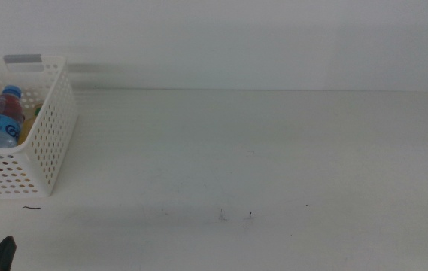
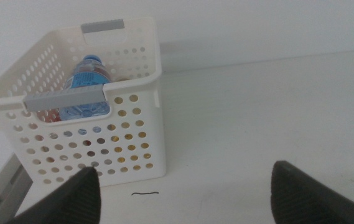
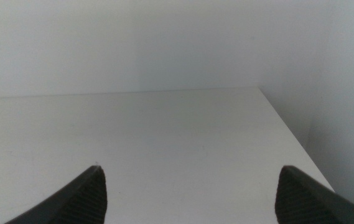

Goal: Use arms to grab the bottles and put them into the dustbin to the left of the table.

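Two pairs of fingers stand spread wide with nothing between them: the left gripper (image 2: 183, 193) waits low over the near left part of the counter (image 1: 259, 150), facing the dustbin (image 2: 133, 134), and the right gripper (image 3: 192, 193) waits over the right side, facing bare white surface and its far right corner. Only a dark tip of the left gripper (image 1: 1, 256) shows in the middle view, at the near left edge; the right gripper is out of that view.

Inside the dustbin, the left wrist view shows the blue-capped water bottle (image 2: 86, 87) leaning against the near wall under the grey rim strip, with something reddish low beside it. From the middle view a sliver of yellow (image 1: 27, 128) also shows behind that bottle. A short dark squiggle (image 2: 144, 194) lies on the counter just near the dustbin, and a few dark specks (image 1: 250, 216) dot the near middle. Plain pale wall rises behind the counter's far edge.
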